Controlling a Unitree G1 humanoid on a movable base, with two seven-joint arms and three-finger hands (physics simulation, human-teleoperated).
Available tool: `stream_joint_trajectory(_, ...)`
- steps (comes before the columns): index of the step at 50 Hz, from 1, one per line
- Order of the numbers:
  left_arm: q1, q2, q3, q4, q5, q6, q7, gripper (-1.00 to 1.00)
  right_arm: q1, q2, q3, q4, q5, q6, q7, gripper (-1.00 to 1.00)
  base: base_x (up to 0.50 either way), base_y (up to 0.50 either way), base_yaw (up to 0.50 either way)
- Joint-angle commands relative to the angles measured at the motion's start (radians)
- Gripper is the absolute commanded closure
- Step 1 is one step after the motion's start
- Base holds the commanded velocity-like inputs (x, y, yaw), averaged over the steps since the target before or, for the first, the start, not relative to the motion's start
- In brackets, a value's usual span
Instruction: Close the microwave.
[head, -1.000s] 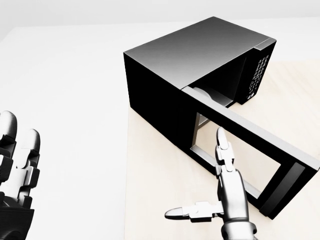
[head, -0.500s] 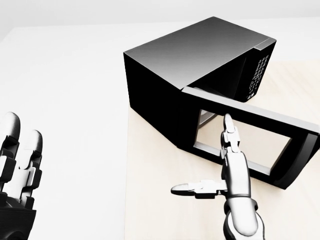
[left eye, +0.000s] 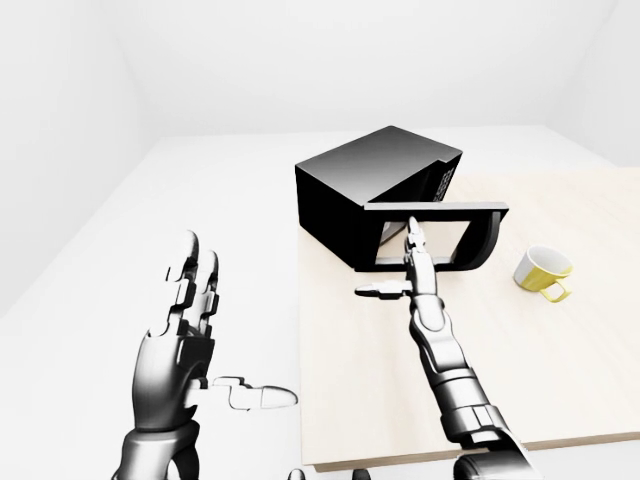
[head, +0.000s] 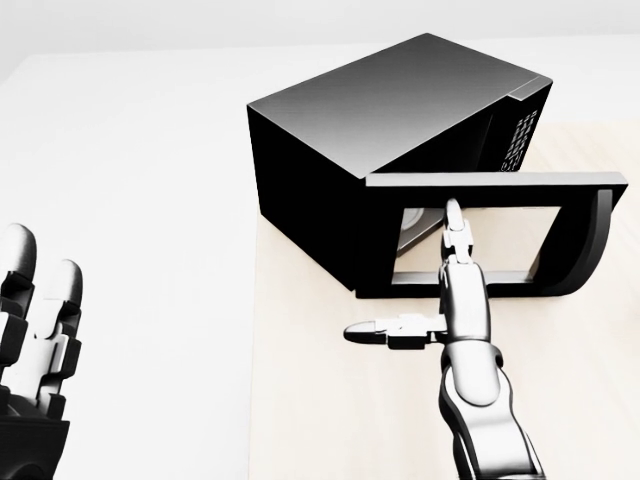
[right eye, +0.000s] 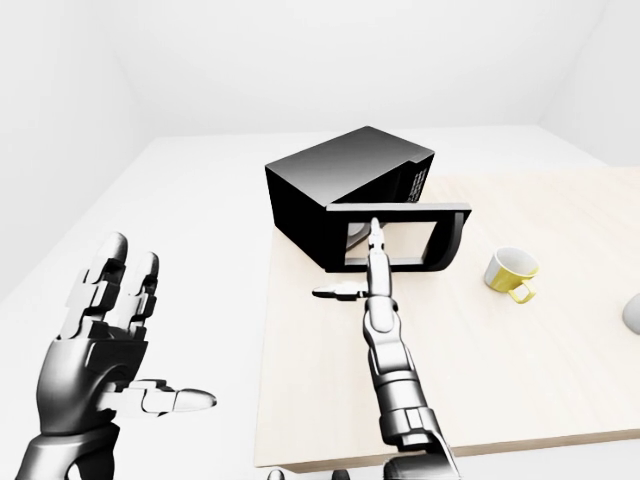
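Half-open black microwave (head: 400, 130) door (head: 490, 182).

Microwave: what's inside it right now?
Through the door window of the microwave, only a pale turntable edge shows. The door and right robot hand cover the rest.

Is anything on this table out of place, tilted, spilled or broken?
Only the black microwave: its windowed door hangs partly open, with the right hand against it. The yellow mug stands upright on the pale wooden table, nothing spilled.
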Motion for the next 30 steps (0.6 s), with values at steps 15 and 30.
stream_joint_trajectory(15, -0.003, -0.002, -0.002, 0.002, 0.003, 0.0, 0.0, -1.0, -0.373, -0.041, -0.02, 0.53, 0.014, 0.0, -0.029, -1.0, 0.0, 0.0, 0.0)
stream_joint_trajectory(30, -0.005, 0.005, -0.017, -0.005, 0.012, 0.0, 0.009, -1.0, -0.526, -0.035, -0.027, 0.768, -0.008, 0.0, -0.06, -1.0, 0.0, 0.0, 0.0)
